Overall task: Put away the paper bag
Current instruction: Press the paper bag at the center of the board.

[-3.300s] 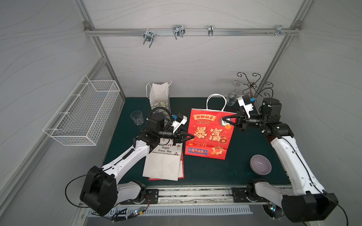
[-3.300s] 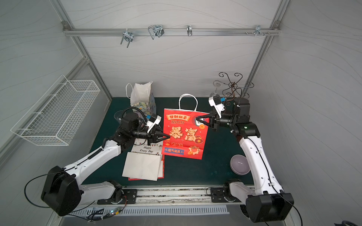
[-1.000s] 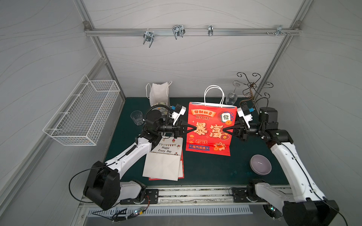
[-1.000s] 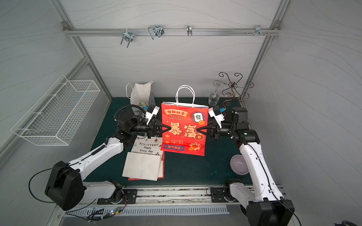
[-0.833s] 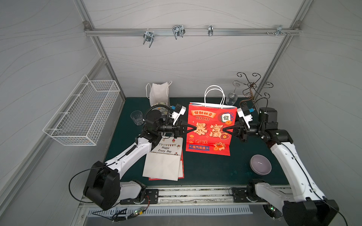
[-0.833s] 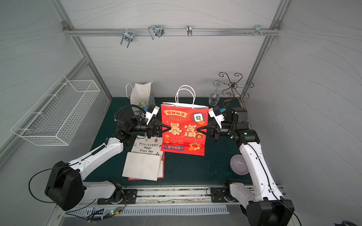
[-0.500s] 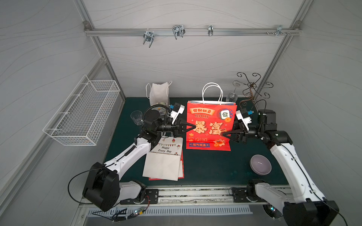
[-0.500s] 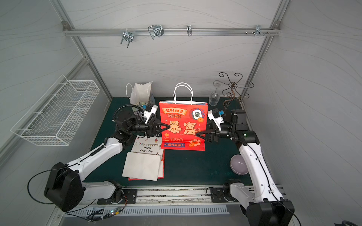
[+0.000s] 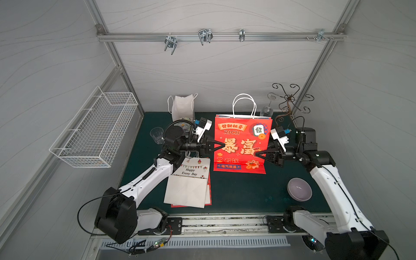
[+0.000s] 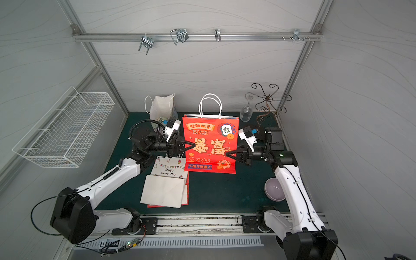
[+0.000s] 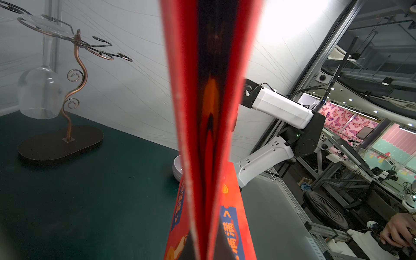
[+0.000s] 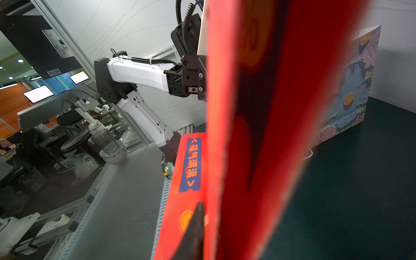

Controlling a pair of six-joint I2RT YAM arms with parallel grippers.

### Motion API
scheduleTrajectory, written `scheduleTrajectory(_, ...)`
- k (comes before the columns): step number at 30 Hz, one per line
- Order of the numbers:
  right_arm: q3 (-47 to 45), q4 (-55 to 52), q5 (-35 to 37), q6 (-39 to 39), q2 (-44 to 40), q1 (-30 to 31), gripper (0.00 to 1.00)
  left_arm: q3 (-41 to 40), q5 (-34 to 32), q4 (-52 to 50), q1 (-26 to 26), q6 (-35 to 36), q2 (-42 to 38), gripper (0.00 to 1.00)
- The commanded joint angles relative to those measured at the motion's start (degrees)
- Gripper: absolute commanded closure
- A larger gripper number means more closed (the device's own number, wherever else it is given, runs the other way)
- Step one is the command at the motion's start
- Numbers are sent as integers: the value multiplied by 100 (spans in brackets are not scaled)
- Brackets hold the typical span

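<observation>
One red paper bag (image 9: 243, 137) is held upright in the air above the dark green mat (image 9: 236, 191), in the middle near its back edge, with two white loop handles rising from the bag's mouth. Its front reads "RICH", with "發" on a mahjong tile, large "暴富", and a blue strip saying "福气满满".

Two grippers meet it. The left gripper (image 9: 221, 145) is clamped on the bag's left edge; the left wrist view shows a finger on each side of the fold. The right gripper (image 9: 256, 154) is at the right edge. The right wrist view shows one finger (image 12: 194, 227) against the front face and the other is hidden, so whether it grips cannot be told.

On the mat's front left lies one flat stack of bags (image 9: 186, 193). Its white top bags read "Happy Every Day" and a red one shows beneath. One white bag (image 9: 182, 107) stands at the back left corner, and one clear cup (image 9: 157, 135) is by the left edge. One lilac bowl (image 9: 299, 189) sits front right. One copper rack (image 9: 289, 99) at the back right holds one wine glass (image 9: 267, 110) upside down.

Off the mat, one wire basket (image 9: 94, 132) hangs on the left wall. Four hooks (image 9: 204, 36) sit on the rail above.
</observation>
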Motion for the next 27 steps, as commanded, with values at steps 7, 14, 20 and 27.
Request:
scheduleTrajectory(7, -216, -231, 100, -229, -159, -16, 73, 465, 37, 213, 57, -12, -166, 100)
scheduleTrajectory(14, -145, -239, -37, -247, -175, -33, 100, 507, 48, 157, 74, 26, -176, 100)
scheduleTrajectory(20, 414, 182, 91, 526, -276, -92, 45, 525, -21, -29, 127, 189, -192, 100)
scheduleTrajectory(27, 307, 321, 2151, 402, -1080, -250, 17, 634, -868, -1057, 140, 1029, -404, 100)
